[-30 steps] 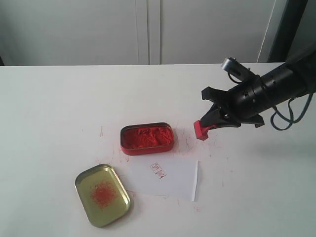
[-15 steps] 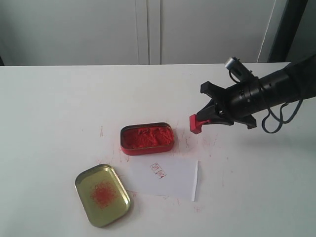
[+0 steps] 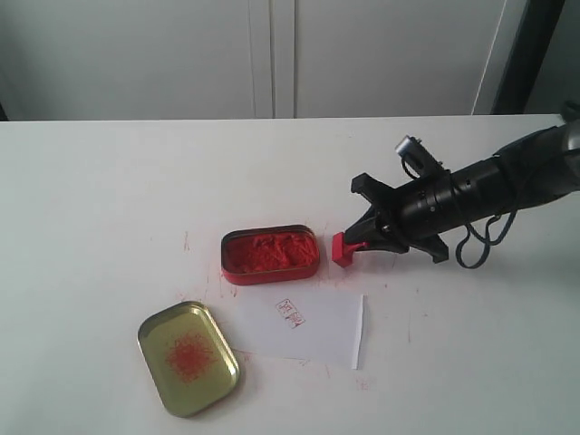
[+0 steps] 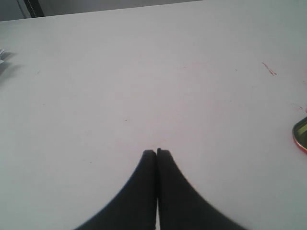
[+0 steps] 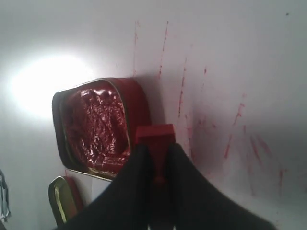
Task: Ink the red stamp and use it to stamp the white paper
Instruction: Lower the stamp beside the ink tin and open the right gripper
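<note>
My right gripper [image 3: 358, 240] is shut on the red stamp [image 3: 342, 248], holding it by its handle just right of the red ink tin [image 3: 269, 254]. In the right wrist view the red stamp [image 5: 154, 136] sticks out between the black fingers [image 5: 136, 167], with the open ink tin [image 5: 96, 124] beside it. The white paper [image 3: 304, 324] lies in front of the tin and carries a small red print. My left gripper [image 4: 157, 152] is shut on nothing, above bare tabletop; it does not show in the exterior view.
The gold lid [image 3: 188, 356] with a red smudge lies at the front left; its edge [image 4: 300, 133] shows in the left wrist view. Red ink streaks [image 5: 182, 91] mark the white table [image 3: 109, 199] around the tin.
My right gripper has carried the red stamp leftward and lower, from well right of the tin to right beside its right end.
</note>
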`<action>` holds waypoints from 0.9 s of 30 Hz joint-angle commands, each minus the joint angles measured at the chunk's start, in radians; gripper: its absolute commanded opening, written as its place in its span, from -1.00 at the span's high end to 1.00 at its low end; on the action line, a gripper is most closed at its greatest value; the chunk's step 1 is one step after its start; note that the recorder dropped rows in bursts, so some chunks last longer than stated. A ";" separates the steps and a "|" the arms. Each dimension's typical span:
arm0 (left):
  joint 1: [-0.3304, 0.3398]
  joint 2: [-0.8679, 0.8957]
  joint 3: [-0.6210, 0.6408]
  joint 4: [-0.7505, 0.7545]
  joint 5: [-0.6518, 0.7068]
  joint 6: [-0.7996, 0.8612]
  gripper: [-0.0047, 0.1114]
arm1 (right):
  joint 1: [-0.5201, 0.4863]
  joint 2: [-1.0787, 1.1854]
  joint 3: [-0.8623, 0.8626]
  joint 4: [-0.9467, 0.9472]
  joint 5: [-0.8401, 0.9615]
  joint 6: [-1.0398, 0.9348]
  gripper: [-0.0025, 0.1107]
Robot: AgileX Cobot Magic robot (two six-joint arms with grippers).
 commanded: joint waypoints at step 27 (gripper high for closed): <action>-0.003 0.000 0.002 -0.006 0.000 -0.004 0.92 | -0.002 -0.048 0.044 -0.001 -0.213 0.029 0.11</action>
